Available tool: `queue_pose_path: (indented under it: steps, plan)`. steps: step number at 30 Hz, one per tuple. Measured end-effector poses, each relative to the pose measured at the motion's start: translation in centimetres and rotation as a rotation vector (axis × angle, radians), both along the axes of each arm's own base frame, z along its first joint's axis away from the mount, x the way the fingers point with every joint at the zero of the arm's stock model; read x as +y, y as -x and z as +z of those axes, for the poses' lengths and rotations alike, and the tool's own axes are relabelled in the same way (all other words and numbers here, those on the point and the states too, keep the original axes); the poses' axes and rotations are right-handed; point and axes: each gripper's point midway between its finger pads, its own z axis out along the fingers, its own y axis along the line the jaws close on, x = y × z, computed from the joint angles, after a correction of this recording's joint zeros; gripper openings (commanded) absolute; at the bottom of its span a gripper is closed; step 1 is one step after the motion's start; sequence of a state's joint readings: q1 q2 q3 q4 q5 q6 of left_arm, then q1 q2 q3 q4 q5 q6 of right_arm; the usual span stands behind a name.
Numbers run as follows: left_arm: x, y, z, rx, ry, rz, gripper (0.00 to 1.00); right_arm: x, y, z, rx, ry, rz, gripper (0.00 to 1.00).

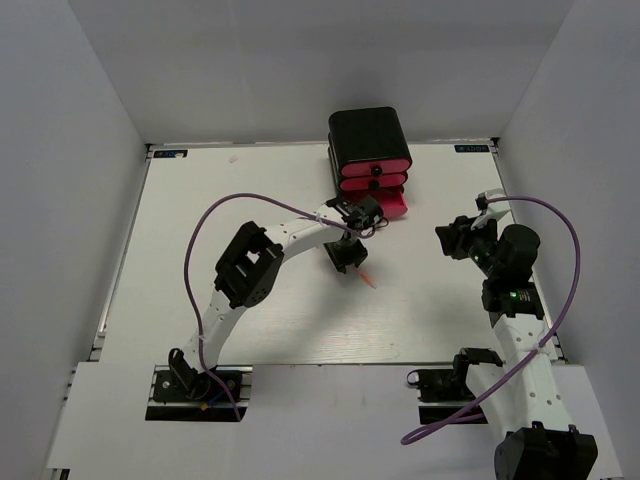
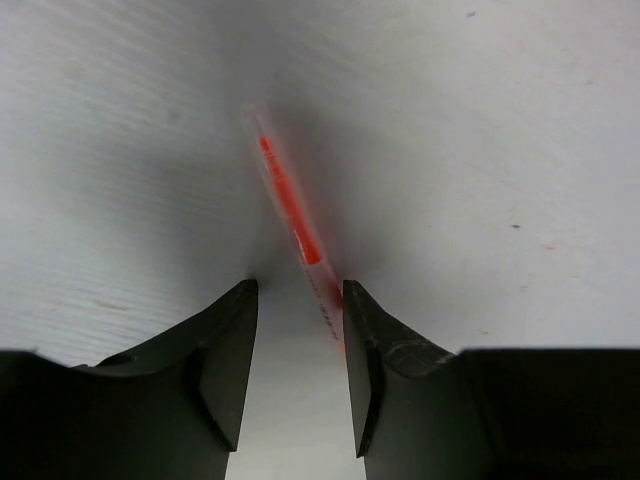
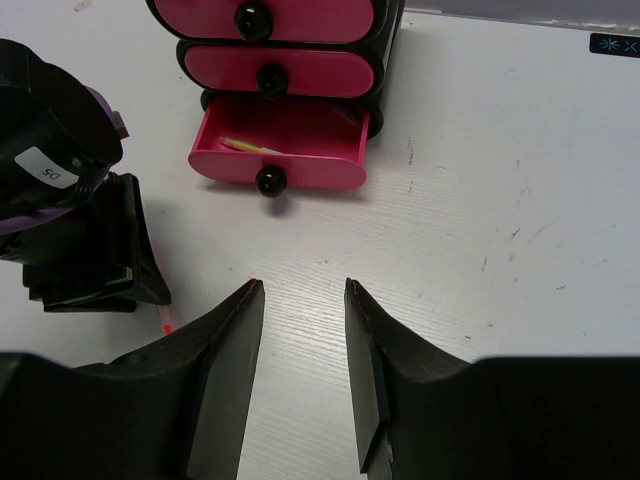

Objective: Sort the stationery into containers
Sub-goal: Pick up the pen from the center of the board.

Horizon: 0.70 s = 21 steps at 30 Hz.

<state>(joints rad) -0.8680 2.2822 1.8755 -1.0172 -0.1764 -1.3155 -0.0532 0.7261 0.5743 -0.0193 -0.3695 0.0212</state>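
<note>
A thin orange pen (image 2: 290,215) lies on the white table, its near end reaching in between my left gripper's (image 2: 298,290) fingers, close against the right finger (image 2: 365,330). That gripper is open and points down at the table (image 1: 350,262), with the pen's tip (image 1: 367,279) sticking out beside it. The container is a black box (image 1: 370,140) with three pink-red drawers; the bottom drawer (image 3: 280,165) is pulled out and a thin yellow stick (image 3: 245,147) lies inside. My right gripper (image 3: 302,285) hovers open and empty to the right (image 1: 455,240).
The upper two drawers (image 3: 275,70) are shut. Purple cables (image 1: 200,240) loop over both arms. White walls enclose the table on the left, back and right.
</note>
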Motion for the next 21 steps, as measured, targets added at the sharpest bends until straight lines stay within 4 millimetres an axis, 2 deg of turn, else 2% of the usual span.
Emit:
queue_pose_path:
  steps: [8, 11, 14, 15, 18, 21]
  plan:
    - [2.6, 1.8, -0.6, 0.065, -0.105, -0.034, 0.47, 0.0, 0.0, 0.0, 0.000, -0.001, -0.001, 0.44]
    - [3.3, 2.3, -0.6, 0.071, -0.117, -0.043, 0.37, -0.1, 0.0, 0.1, -0.002, -0.002, -0.005, 0.44]
    - [4.1, 3.1, -0.7, 0.075, -0.121, -0.054, 0.22, -0.2, 0.1, 0.3, -0.009, -0.001, -0.008, 0.44]
    - [4.5, 3.4, -0.7, 0.073, -0.122, -0.059, 0.13, -0.2, 0.1, 0.3, -0.011, -0.001, -0.008, 0.44]
    - [5.7, 4.4, -0.7, 0.073, -0.126, -0.090, 0.00, -0.3, 0.1, 0.4, -0.013, -0.001, -0.010, 0.44]
    - [6.1, 4.8, -0.6, 0.058, -0.111, -0.142, 0.00, -0.3, 0.1, 0.4, -0.013, -0.001, -0.011, 0.44]
